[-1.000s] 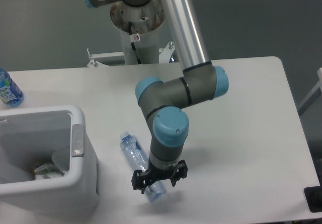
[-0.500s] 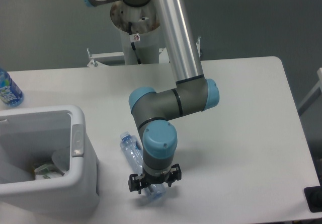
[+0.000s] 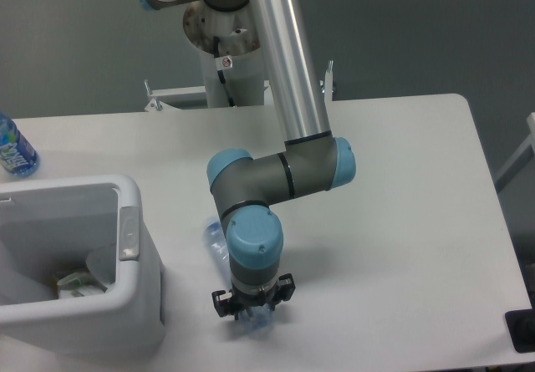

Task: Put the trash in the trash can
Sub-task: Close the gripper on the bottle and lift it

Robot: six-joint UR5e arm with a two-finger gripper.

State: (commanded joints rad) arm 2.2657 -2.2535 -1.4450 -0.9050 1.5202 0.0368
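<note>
The flattened clear bluish bottle (image 3: 215,242) lies on the white table, running from beside the bin toward the front edge. My gripper (image 3: 252,307) points straight down over the bottle's near end, whose tip (image 3: 251,325) shows just below it. The jaws look open on either side of the bottle, and the wrist hides most of them. The white trash can (image 3: 134,305) with its grey latch tab (image 3: 128,232) stands at the front left. Crumpled pale material (image 3: 79,282) lies inside it; I cannot tell whether it is the wrapper.
A small upright blue-labelled bottle (image 3: 14,149) stands at the table's far left edge. The robot's base column (image 3: 227,46) is behind the table. A black object (image 3: 522,330) sits at the front right corner.
The arm has swung left and toward the front edge, bringing the gripper lower over the bottle's near end. The bottle has stayed where it was on the table.
</note>
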